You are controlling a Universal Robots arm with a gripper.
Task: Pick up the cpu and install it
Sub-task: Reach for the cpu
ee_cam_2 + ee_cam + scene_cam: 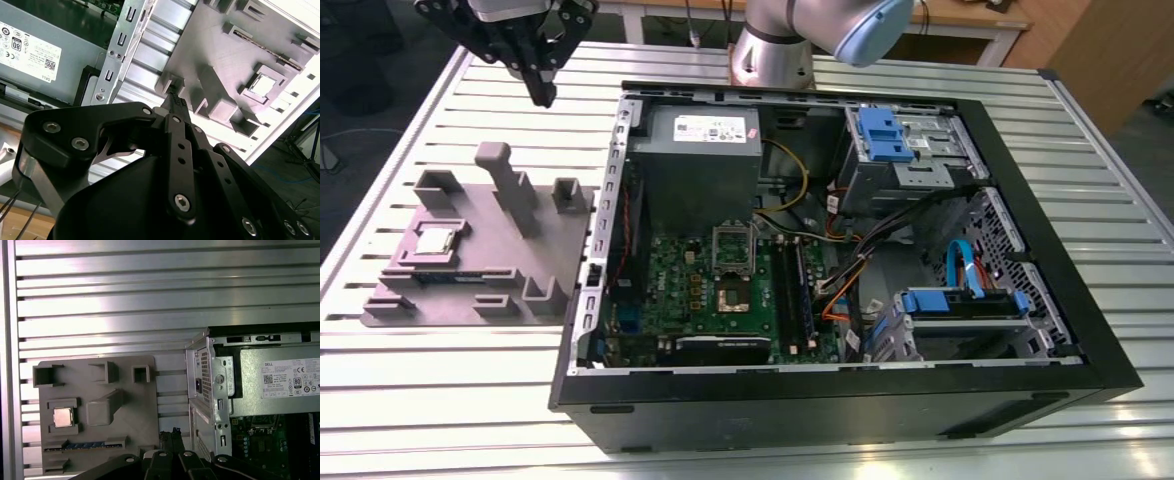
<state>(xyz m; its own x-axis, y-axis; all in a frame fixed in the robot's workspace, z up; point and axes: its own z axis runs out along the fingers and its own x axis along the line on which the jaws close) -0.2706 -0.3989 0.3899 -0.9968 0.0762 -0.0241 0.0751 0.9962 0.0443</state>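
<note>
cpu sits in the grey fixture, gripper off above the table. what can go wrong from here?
1. The cpu lies in a snug recess of the grey fixture beside raised posts. The gripper, jaws together, could strike those walls or tilt the chip.
2. The socket sits deep inside the case near cables. The arm could clip the case wall or snag them.

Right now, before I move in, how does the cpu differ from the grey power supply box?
Size: the cpu is a small flat square; the power supply box is a far bigger block. Place: the cpu lies in a recess of the grey fixture plate; the box sits inside the computer case. Look: the cpu's top is plain, the box bears a white label. Both look metallic grey.
</note>
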